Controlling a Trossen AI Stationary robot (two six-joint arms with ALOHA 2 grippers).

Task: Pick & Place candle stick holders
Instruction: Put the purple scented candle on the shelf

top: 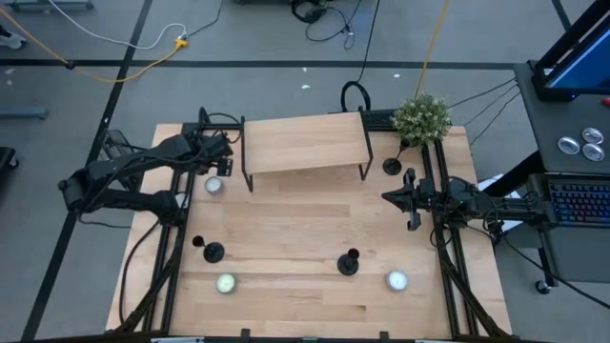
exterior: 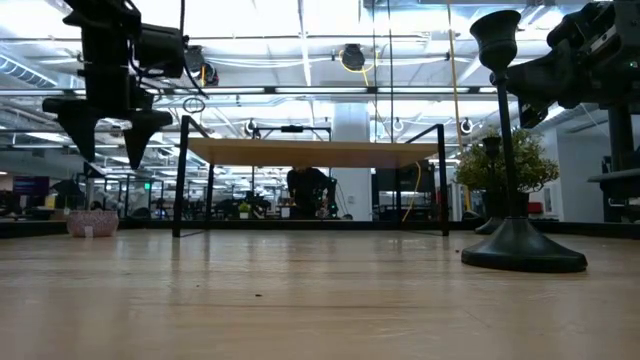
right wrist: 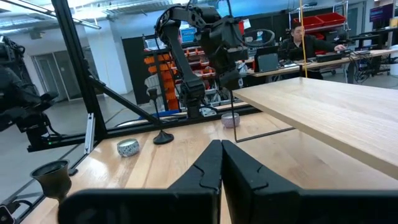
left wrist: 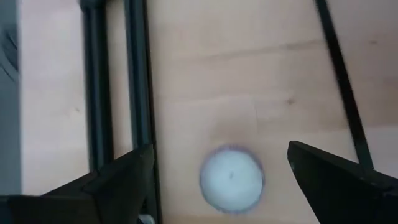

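Your left gripper (top: 215, 164) hangs over the far left of the table (top: 286, 295), fingers spread wide and holding nothing. Right beneath it sits a tealight (left wrist: 231, 179), framed between the two fingertips in the wrist view. That is a candle, not a holder, so from here it looks like the wrong target if you mean to close.

The three candle stick holders are all standing free. One holder (top: 212, 251) is at the near left, a second holder (top: 349, 262) stands near centre right, and the third holder (top: 392, 166) sits at the far right beside the potted plant (top: 421, 118). None is touched by either arm.

Your right gripper (right wrist: 221, 163) waits at the right edge of the table, fingers pressed together with nothing between them, pointing across towards the wooden shelf (top: 305, 143). It is parked clear of the work, probably to leave the left arm room.

Two more tealights lie along the near edge. I'd judge the task barely begun: the near-left holder seems your closest pick.
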